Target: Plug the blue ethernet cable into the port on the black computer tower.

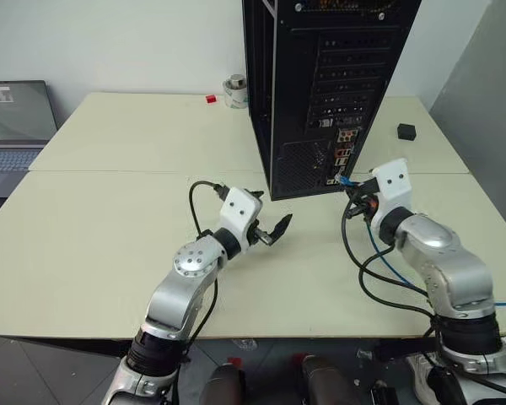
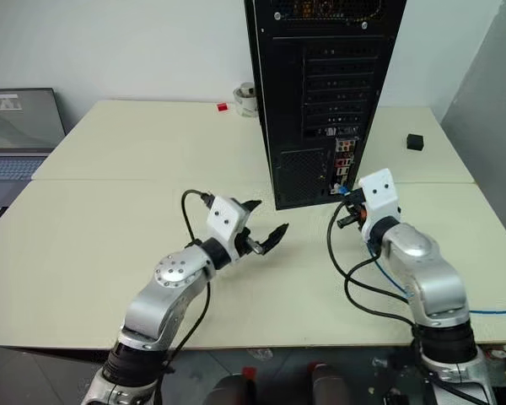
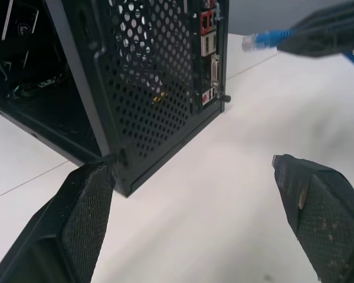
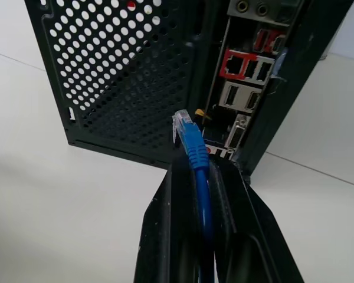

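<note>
The black computer tower stands at the table's far middle, its back panel facing me. Low on that panel is a connector cluster; the port sits there in a red surround. My right gripper is shut on the blue ethernet cable. The clear plug sticks out past its fingertips, level and a short way in front of the cluster, below the port and not touching. The cable trails back past my right arm. My left gripper hangs open and empty left of the tower's near corner.
A grey laptop sits at the far left edge. Behind the tower's left side are a small red piece and a white roll. A small black block lies right of the tower. Black robot cables loop beside my right arm.
</note>
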Controlling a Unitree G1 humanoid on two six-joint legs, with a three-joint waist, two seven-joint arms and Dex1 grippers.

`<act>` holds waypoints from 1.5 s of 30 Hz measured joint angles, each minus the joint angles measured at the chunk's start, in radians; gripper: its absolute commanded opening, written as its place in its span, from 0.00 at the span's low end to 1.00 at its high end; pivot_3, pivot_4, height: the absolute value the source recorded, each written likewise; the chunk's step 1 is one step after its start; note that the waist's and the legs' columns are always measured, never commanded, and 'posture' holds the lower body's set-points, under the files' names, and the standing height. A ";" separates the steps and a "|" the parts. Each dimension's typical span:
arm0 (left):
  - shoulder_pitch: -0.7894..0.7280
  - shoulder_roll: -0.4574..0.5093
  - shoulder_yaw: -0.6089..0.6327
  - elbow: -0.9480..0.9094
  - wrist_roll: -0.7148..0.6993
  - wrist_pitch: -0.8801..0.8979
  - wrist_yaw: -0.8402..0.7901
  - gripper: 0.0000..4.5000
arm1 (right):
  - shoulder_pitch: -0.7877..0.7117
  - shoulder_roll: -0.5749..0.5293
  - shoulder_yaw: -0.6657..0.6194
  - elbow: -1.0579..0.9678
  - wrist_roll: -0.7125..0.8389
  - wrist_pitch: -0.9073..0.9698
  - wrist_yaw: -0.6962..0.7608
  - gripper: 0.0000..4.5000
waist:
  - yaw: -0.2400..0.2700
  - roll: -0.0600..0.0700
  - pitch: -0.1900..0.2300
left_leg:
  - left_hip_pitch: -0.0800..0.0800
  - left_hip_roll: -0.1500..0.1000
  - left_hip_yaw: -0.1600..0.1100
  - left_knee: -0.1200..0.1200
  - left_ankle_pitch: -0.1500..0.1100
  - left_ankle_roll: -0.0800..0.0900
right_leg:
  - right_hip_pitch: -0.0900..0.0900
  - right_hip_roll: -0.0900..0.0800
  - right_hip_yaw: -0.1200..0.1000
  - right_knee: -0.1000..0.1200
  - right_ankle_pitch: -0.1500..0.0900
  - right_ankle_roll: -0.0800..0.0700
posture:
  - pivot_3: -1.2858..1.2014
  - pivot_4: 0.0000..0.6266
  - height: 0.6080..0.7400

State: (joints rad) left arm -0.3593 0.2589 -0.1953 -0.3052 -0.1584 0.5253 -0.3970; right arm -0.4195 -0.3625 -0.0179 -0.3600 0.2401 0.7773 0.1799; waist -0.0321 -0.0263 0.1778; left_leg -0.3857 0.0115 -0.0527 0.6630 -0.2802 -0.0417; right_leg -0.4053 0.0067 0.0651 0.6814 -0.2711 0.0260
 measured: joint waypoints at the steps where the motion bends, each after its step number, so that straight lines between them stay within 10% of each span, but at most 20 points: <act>1: -0.016 -0.003 -0.004 0.000 0.000 0.021 0.006 0.98 | 0.000 0.028 0.000 -0.004 -0.011 0.003 -0.028 0.00 | 0.000 0.000 0.000 | 0.000 0.000 0.000 0.000 0.000 0.000 | 0.000 0.000 0.000 0.000 0.000 0.000 | 0.52 0.24 1.00; 9: -0.137 -0.106 -0.043 0.003 0.015 0.163 0.065 0.98 | -0.068 0.216 -0.043 -0.002 -0.045 0.031 -0.211 0.00 | 0.000 0.000 0.000 | 0.000 -0.001 0.001 0.000 0.000 0.000 | 0.000 0.000 0.001 0.000 0.000 0.000 | 0.52 0.24 1.00; 45: -0.136 -0.096 -0.066 0.021 0.020 0.158 0.023 0.98 | -0.183 0.273 -0.082 0.191 -0.062 -0.035 -0.229 0.00 | -0.001 0.001 0.000 | 0.000 -0.001 0.002 0.000 0.000 0.000 | -0.001 0.000 0.001 0.000 0.000 0.000 | 0.52 0.24 1.00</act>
State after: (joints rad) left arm -0.4957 0.1629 -0.2617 -0.2839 -0.1382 0.6835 -0.3745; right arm -0.6026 -0.0895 -0.0999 -0.1695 0.1779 0.7427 -0.0491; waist -0.0327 -0.0257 0.1775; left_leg -0.3858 0.0109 -0.0511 0.6627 -0.2802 -0.0417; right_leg -0.4060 0.0063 0.0666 0.6811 -0.2710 0.0259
